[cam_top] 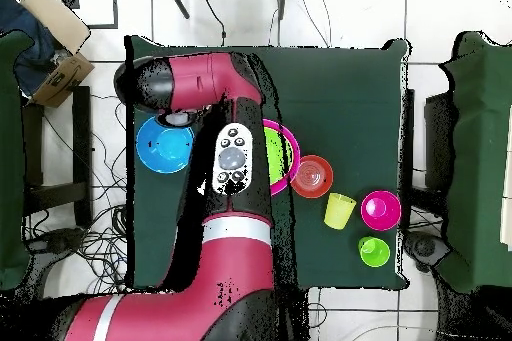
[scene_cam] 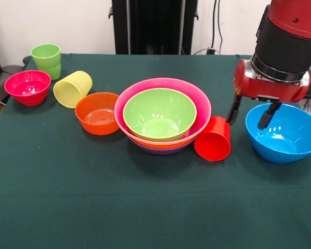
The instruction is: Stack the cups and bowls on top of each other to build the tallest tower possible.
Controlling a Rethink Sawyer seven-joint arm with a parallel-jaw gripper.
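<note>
The tower (scene_cam: pixel 163 115) stands mid-table: nested bowls with purple, orange and pink rims and a lime-green bowl innermost. Against its right side lies a red cup (scene_cam: pixel 213 139) on its side. Further right sits a blue bowl (scene_cam: pixel 284 134), also seen from overhead (cam_top: pixel 165 145). My gripper (scene_cam: pixel 250 114) hangs open between the red cup and the blue bowl, one finger by the cup's base and the other over the bowl's left rim, holding nothing. Left of the tower sit a small red-orange bowl (scene_cam: pixel 97 113), a tipped yellow cup (scene_cam: pixel 72 88), a magenta bowl (scene_cam: pixel 27 86) and an upright green cup (scene_cam: pixel 46 59).
In the overhead view my arm (cam_top: pixel 230 157) covers most of the tower and hides the gripper and the red cup; only part of the pink rim (cam_top: pixel 288 157) and the lime-green bowl shows. The green tablecloth (scene_cam: pixel 145 207) stretches bare along the front. Chairs and cables surround the table.
</note>
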